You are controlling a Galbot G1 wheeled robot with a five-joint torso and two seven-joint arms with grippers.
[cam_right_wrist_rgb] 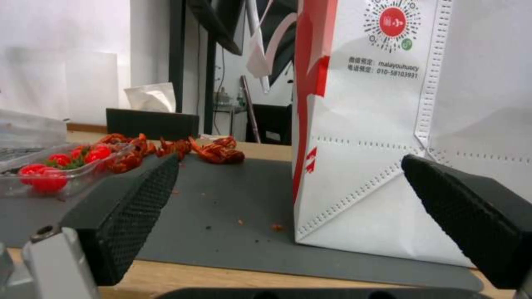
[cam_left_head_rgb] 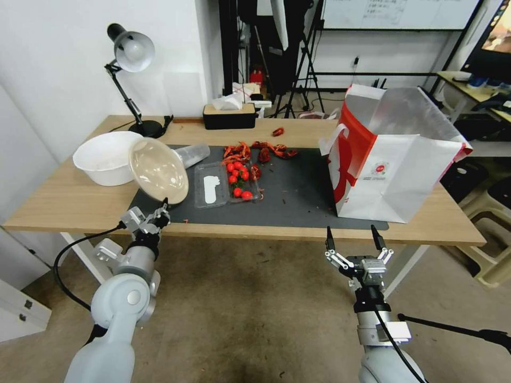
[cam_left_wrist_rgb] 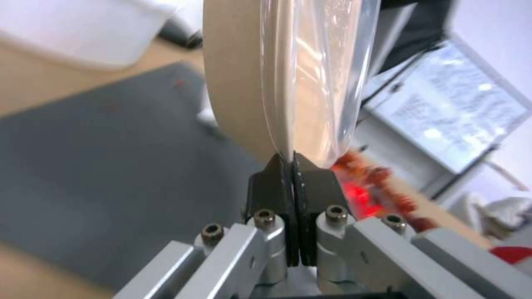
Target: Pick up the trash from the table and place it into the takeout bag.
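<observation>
Pinched only by its thin rim in the left gripper (cam_left_head_rgb: 162, 208), the tilted beige bowl (cam_left_head_rgb: 158, 170) at nine o'clock of the takeout bag (cam_left_head_rgb: 396, 170) may slip loose, while the right gripper (cam_left_head_rgb: 355, 237) waits with fingers spread.

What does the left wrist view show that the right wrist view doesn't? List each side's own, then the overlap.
Left wrist alone: the left gripper shut on the rim of the beige bowl with its clear lid, held on edge, and a white tub behind.
Right wrist alone: the right gripper open, short of the table edge, facing the takeout bag; a clear tray of tomatoes.
Both: the grey mat and red scraps.
</observation>
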